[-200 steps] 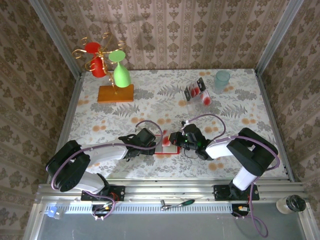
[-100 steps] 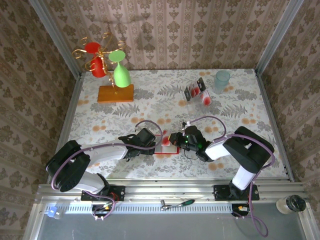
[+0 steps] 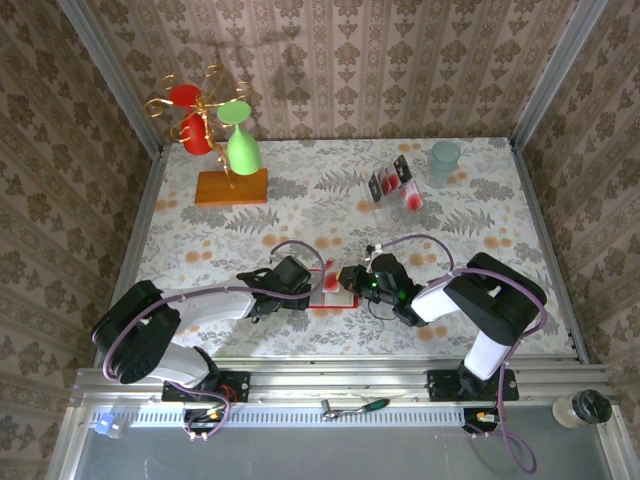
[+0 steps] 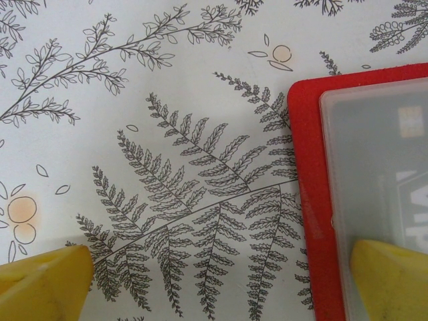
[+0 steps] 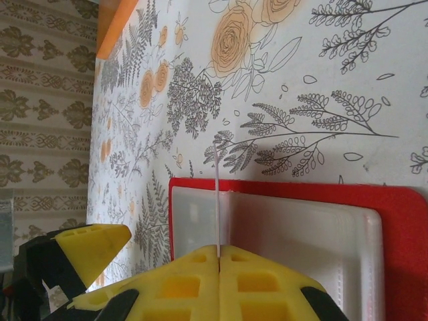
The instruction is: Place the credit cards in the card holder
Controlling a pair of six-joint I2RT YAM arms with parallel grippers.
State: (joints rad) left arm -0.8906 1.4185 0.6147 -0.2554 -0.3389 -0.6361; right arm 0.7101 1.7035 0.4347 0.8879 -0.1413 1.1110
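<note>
The red card holder (image 3: 336, 296) lies open on the table between both grippers. My right gripper (image 5: 219, 251) is shut on a thin white credit card (image 5: 217, 200), seen edge-on and standing over the holder's pale inner pocket (image 5: 301, 227) near its fold. My left gripper (image 4: 217, 284) is open and straddles the holder's left red edge (image 4: 309, 167). One of its fingertips (image 4: 391, 281) is over the clear pocket, the other (image 4: 43, 281) over the tablecloth. A dark card shows inside that pocket (image 4: 401, 167). More credit cards (image 3: 390, 180) stand in a clear rack at the back right.
A gold stand with red and green glasses sits on an orange block (image 3: 232, 186) at the back left. A teal cup (image 3: 444, 160) stands at the back right, beside the rack. Patterned walls close in the table on three sides.
The right arm's elbow has shifted slightly left. Both grippers and the card holder stay almost where they were.
</note>
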